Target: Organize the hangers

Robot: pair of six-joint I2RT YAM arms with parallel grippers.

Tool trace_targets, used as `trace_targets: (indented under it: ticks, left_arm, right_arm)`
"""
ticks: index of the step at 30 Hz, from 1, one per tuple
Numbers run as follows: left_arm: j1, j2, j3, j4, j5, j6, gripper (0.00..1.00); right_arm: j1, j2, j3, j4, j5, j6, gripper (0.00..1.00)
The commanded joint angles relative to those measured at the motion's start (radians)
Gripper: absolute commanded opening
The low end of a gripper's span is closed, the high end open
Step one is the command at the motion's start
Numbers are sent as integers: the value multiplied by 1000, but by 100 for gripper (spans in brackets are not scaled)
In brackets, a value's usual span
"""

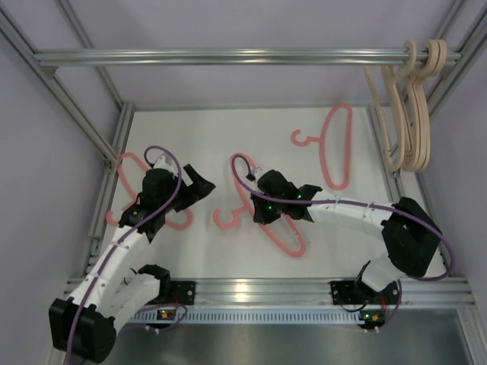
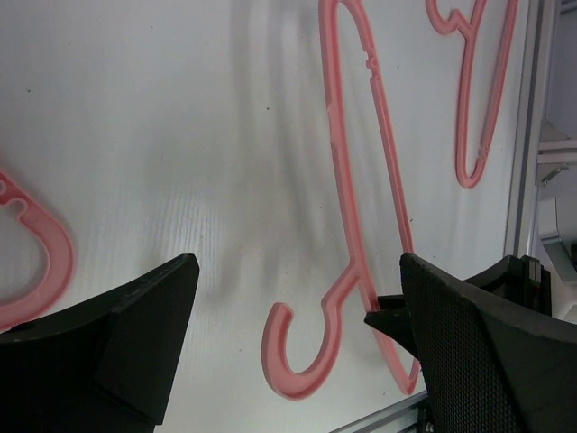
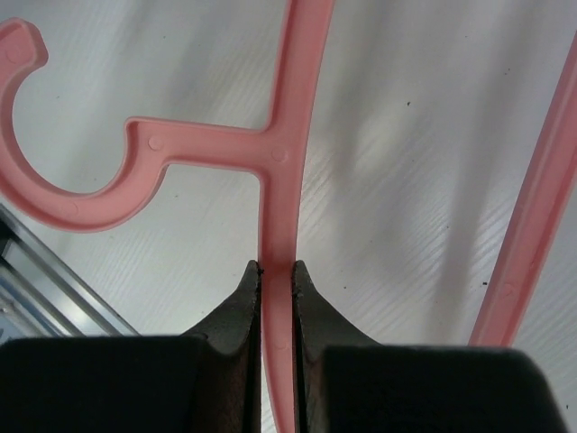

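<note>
Seen from above, two robot arms reach over a white table (image 1: pixel 228 137) from its near edge. The left gripper (image 1: pixel 199 185) hangs above the table with its fingers spread wide and nothing between them. A pink hanger (image 1: pixel 128 161) lies flat at the left side of the table, partly hidden under this arm.

At the near middle, the right gripper (image 3: pixel 276 275) is closed tight on a second pink hanger (image 3: pixel 279 153). Its two fingers pinch the thin bar just beside the spot where the hook joins it. The hook curls to the left, and the hanger's body runs to the right, under the arm.

Farther back and to the right, a third pink hanger (image 2: pixel 464 99) lies flat, well apart from both grippers.

At the far right, a bunch of beige hangers (image 1: pixel 415 129) hangs close together by its hooks from a metal rail (image 1: pixel 228 55) that runs across the far side.
</note>
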Motion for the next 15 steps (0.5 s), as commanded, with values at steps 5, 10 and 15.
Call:
trace_targets:
  ticks: [5,10,15]
  left_arm:
    - [-4,57,48,80,76,-22,97]
    - [-2,72,45,98,76,-23,97]
    - [-4,123,39,146,91,-33,97]
  right_arm:
    - [-12,-99,-36,151,-80,16,0]
    - [-12,-115,-46,172,-100,21,0]
    - [-12,-129,-62,201,-113,36,0]
